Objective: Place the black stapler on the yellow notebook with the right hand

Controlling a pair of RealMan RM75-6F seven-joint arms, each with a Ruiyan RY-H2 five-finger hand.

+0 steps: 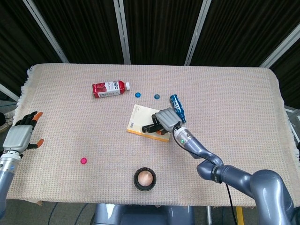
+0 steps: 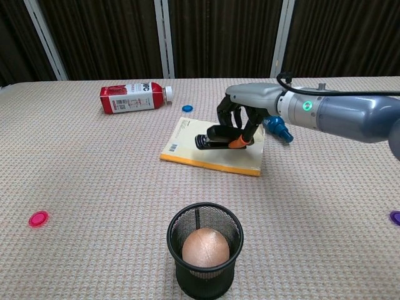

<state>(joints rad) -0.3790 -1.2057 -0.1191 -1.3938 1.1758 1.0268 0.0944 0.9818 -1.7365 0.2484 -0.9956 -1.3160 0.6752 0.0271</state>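
Observation:
The yellow notebook lies flat near the middle of the table. My right hand is over the notebook's right half and grips the black stapler, which lies lengthwise low over the cover; whether it touches the cover I cannot tell. The fingers curl down around the stapler's rear end. My left hand hovers at the table's far left edge with fingers spread, holding nothing; only the head view shows it.
A red juice bottle lies on its side at the back left. A blue bottle lies just right of the notebook. A black mesh cup with a ball stands near the front edge. Small blue and pink discs are scattered.

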